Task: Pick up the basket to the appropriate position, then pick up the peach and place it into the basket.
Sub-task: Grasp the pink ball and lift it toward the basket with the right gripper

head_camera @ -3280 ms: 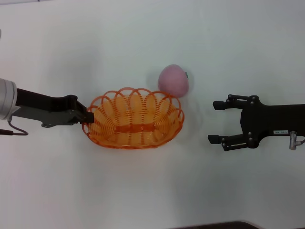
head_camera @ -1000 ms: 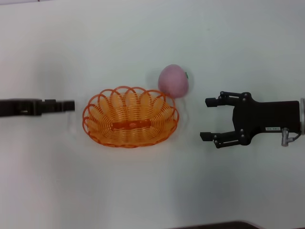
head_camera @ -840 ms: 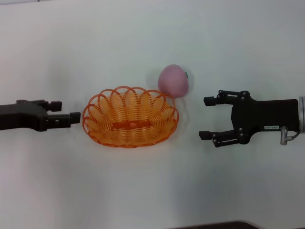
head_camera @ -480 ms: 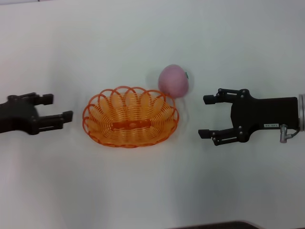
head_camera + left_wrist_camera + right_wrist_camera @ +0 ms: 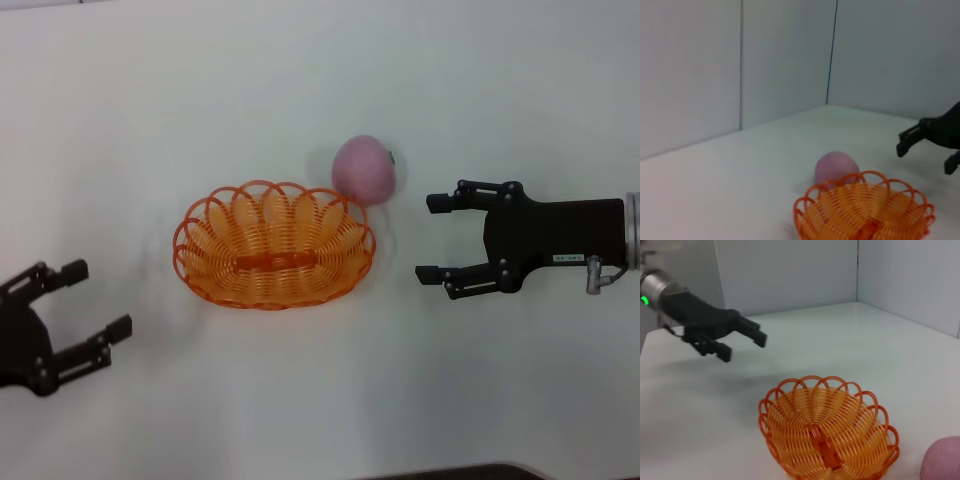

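- While the orange basket [image 5: 274, 245] sits on the white table [image 5: 300, 400], the peach [image 5: 364, 170] is seen just beyond its far rim.
- Left gripper [image 5: 78, 300]: spread wide, well apart from it.
- Right gripper [image 5: 432, 238]: spread wide, empty, near the peach.

Even, bright light falls from above with a cool greenish tint. The white surface [image 5: 300, 400] shows no hard glare, only a soft sheen in the wrist views. Shadows are faint: a pale smudge hugs the basket [image 5: 274, 245] and the peach [image 5: 364, 169], and a weak grey patch lies under the left claw [image 5: 737, 340] in the right wrist view. All three views look slightly soft, the wrist views most.
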{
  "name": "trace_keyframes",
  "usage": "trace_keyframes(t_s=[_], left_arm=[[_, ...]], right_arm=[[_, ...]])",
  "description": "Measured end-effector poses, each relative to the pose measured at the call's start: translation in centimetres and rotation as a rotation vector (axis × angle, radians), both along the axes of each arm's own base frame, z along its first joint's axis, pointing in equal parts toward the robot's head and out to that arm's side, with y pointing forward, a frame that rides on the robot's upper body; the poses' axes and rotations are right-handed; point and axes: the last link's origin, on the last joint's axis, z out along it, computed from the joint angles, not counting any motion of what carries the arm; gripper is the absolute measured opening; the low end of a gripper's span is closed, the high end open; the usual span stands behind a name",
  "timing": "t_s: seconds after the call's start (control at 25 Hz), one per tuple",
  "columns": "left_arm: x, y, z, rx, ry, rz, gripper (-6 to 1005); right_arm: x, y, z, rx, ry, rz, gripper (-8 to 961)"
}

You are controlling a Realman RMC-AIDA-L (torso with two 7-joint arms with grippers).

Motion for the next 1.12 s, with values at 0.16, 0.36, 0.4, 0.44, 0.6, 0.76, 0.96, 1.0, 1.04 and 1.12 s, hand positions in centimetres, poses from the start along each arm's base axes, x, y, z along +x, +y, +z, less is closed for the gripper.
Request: trace_keyframes(t_s=[0.16,0.36,0.4,0.44,0.6,0.76,0.96,1.0,1.04,1.12], left_arm=[[-0.4,-1.2,-1.1,-0.045,-0.009,0.018,813],[-0.3,-1.4,-2.1,-0.092,-0.014,0.022,813],[-0.3,-1.3,-2.1,-0.092,-0.016,0.022,813],[-0.3,-1.3,-2.1,-0.092,-0.018,0.023,813],[-0.5,-1.3,-2.2,-0.087,-0.013,0.031,813],[-0.7,-1.2,-2.5,-0.083,-0.010,0.048,813],[-0.7,-1.2,-2.5,-0.080,-0.005,0.051,813],[-0.7,-1.2,-2.5,-0.080,-0.006,0.050,813],[-0.7,-1.2,-2.5,-0.081,-0.007,0.049,813],[-0.7,-1.2,-2.4,-0.082,-0.006,0.048,813]], right_arm=[[0.0,0.0,0.0,0.004,0.001,-0.002,925],[0.1,0.2,0.4,0.019,0.013,-0.024,925],[0.2,0.3,0.7,0.021,0.022,-0.050,925],[0.3,0.4,1.0,0.022,0.034,-0.085,925],[0.4,1.3,2.4,-0.019,0.055,-0.239,925],[-0.3,2.3,3.1,-0.106,0.016,-0.336,925],[-1.8,3.5,3.7,-0.197,-0.074,-0.347,925],[-2.2,3.8,4.0,-0.203,-0.099,-0.327,925],[-2.7,4.1,4.3,-0.207,-0.128,-0.305,924],[-3.6,4.7,5.0,-0.209,-0.185,-0.269,924]])
